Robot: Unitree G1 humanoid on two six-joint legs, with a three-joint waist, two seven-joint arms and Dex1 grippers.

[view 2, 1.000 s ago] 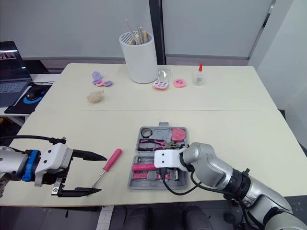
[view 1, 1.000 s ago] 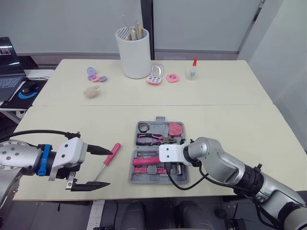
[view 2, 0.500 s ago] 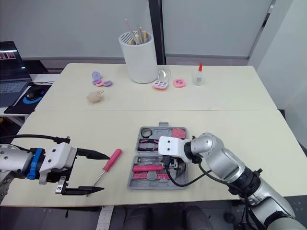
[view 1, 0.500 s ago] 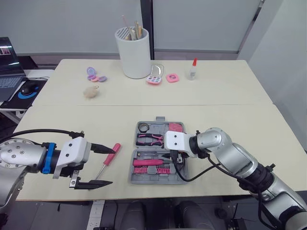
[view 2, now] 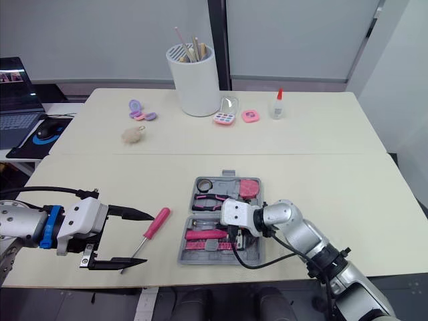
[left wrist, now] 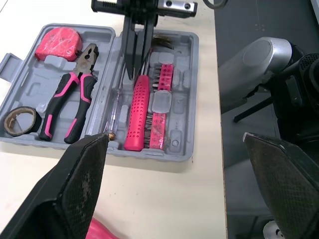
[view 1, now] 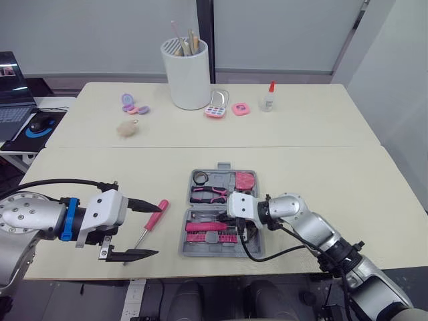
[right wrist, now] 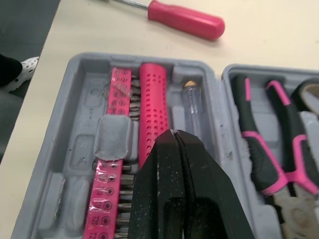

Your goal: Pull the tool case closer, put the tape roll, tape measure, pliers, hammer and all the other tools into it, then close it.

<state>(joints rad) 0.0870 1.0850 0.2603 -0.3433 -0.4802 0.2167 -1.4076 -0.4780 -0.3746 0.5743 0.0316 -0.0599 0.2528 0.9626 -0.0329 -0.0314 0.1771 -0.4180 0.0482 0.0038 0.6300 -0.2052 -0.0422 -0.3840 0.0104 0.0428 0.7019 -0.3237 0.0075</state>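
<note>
Right gripper (right wrist: 173, 132) raised slightly over case (view 1: 221, 168), fingers pressed together above pink handle (right wrist: 153, 99); left gripper (view 1: 160, 229) spread wide beside screwdriver (view 1: 155, 215).

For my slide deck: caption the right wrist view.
Shut right gripper poised over the open tool case, pink screwdriver lying outside it.

I log grey tool case (view 1: 184, 246) open on tabletop (view 1: 321, 174), tape roll (view 1: 200, 178), pink tape measure (view 1: 245, 180), pliers (view 1: 210, 194), hammer (view 1: 204, 227) seated inside, pink screwdriver (view 1: 152, 219) outside, to its left
</note>
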